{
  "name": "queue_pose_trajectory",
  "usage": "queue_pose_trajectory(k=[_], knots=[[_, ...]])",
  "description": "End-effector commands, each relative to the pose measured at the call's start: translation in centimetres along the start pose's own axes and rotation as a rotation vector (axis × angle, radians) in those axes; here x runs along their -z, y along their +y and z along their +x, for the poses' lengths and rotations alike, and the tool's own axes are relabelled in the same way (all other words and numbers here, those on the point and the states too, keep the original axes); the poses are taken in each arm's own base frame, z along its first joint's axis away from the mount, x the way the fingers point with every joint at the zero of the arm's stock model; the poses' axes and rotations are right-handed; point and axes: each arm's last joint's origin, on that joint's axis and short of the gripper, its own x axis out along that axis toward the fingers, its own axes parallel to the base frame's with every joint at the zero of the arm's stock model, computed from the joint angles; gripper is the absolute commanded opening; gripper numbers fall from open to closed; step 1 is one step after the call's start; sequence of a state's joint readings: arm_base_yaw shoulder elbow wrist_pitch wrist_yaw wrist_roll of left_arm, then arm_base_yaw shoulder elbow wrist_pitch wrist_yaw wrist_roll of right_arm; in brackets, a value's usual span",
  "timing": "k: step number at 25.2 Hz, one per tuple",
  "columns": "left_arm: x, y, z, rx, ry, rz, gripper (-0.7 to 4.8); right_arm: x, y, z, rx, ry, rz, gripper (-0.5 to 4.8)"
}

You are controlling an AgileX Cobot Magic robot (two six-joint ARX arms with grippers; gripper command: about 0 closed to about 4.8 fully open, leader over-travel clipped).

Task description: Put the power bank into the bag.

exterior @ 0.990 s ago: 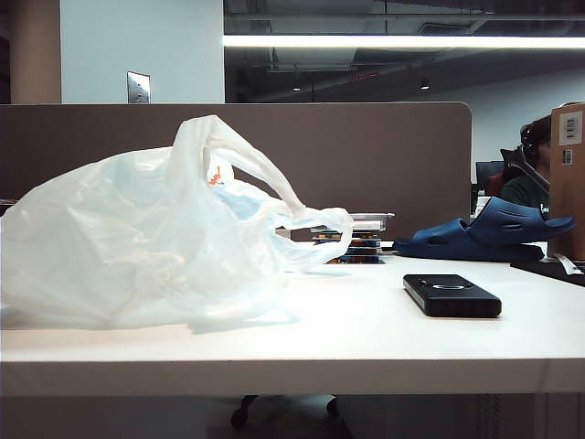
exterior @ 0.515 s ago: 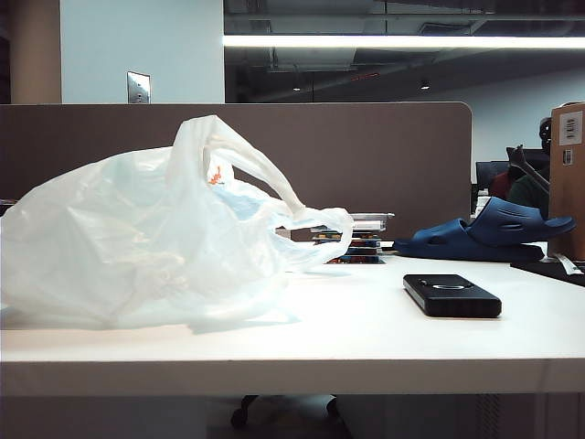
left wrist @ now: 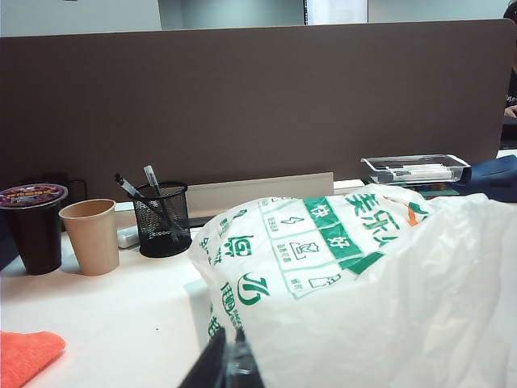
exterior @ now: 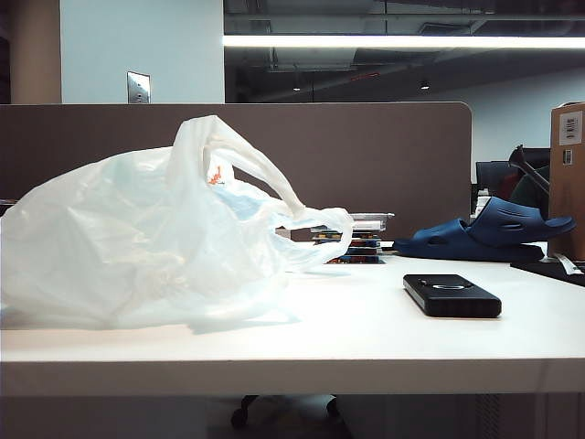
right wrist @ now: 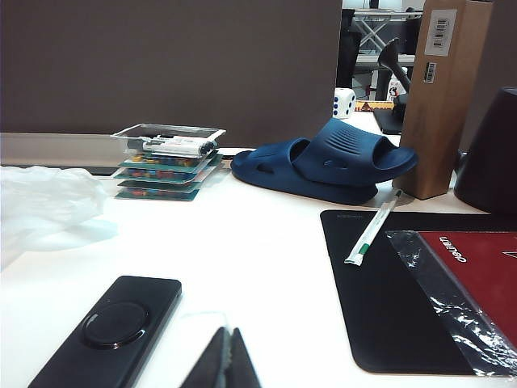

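Exterior view: nothing moved on your table since a second ago. Power bank [exterior: 452, 295] still flat, well right of the bag [exterior: 146, 238]. Left gripper [left wrist: 229, 365] and right gripper [right wrist: 227, 361] both closed, empty; task not started

White table [exterior: 366, 343], backed by a brown partition [exterior: 366, 155]. Laid directly on it: crinkled white bag [exterior: 146, 247] at the left; black power bank [exterior: 452, 295], flat, well apart to the right; blue clog [exterior: 489, 233] behind it; black mat [right wrist: 404, 291]; stack of trays [right wrist: 166, 158]; mesh pen holder [left wrist: 161, 218]; paper cup [left wrist: 90, 234]; dark lidded cup [left wrist: 34, 226]; orange cloth [left wrist: 24, 356].
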State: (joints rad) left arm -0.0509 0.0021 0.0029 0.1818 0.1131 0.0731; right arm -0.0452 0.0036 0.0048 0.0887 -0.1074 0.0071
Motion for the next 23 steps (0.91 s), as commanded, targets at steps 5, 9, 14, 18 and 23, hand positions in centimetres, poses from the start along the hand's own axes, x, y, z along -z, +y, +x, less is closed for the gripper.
queue_pose_trajectory(k=[5, 9, 14, 18, 23], knots=[[-1.7, 0.0, -0.1, 0.046, -0.052, 0.004, -0.06, -1.8, 0.1, -0.3, -0.005, -0.061, -0.003, -0.05], [-2.9, -0.1, -0.3, 0.104, -0.041, 0.003, -0.06, -3.7, 0.1, -0.8, -0.004, -0.047, -0.001, -0.05], [-5.2, -0.2, -0.8, 0.154, -0.038, 0.002, -0.06, -7.0, 0.3, -1.9, -0.001, -0.059, 0.016, -0.05], [-7.3, -0.1, -1.6, 0.163, -0.014, -0.003, -0.06, -9.8, 0.4, -3.4, -0.001, -0.058, 0.016, -0.05], [-9.9, -0.2, -2.7, 0.213, -0.021, -0.002, -0.06, -13.1, 0.7, -5.3, -0.002, -0.120, 0.010, -0.05]])
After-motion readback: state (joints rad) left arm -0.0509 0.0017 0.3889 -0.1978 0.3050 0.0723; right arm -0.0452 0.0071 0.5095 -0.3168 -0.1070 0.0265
